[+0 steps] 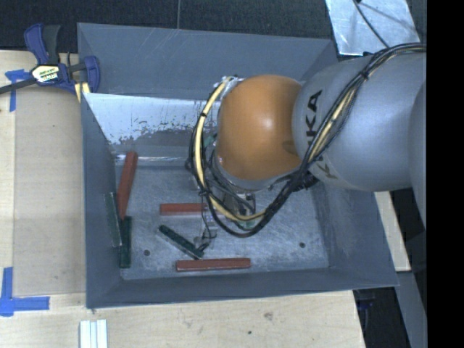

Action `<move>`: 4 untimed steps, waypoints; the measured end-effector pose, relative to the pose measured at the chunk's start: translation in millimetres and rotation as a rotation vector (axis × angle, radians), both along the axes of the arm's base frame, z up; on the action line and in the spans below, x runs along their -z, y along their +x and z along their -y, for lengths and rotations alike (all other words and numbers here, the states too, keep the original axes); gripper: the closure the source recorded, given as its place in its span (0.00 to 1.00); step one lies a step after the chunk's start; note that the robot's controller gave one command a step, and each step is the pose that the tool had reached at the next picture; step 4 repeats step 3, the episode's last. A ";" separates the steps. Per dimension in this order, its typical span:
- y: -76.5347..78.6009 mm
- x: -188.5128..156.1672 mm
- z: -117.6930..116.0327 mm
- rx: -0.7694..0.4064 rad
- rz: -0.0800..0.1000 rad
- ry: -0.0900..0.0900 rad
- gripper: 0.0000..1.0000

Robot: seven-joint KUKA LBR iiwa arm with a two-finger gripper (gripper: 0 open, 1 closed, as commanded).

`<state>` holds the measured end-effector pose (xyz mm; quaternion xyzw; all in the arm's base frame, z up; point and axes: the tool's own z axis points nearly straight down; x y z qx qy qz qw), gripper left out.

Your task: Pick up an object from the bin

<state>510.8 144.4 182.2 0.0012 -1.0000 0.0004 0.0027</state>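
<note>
Claw (206, 239) hangs over dark pen (178, 240), well off the bin (100, 194) walls.

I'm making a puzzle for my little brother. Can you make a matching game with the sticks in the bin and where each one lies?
Things:
1 dark green stick
2 black stick
3 long reddish-brown bar
4 short reddish-brown bar

Places:
A between the long and short bars
B by the left wall of the bin
C nearest the view's bottom edge
D mid-floor, above the black one in the view

Pairs: 1-B, 2-A, 3-C, 4-D
</note>
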 end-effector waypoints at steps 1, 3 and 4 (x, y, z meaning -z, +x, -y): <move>48.9 115.5 17.8 -0.142 0.002 0.000 0.00; 65.6 -29.4 -24.8 -0.127 0.017 0.004 1.00; 65.6 -29.4 -24.8 -0.127 0.017 0.004 1.00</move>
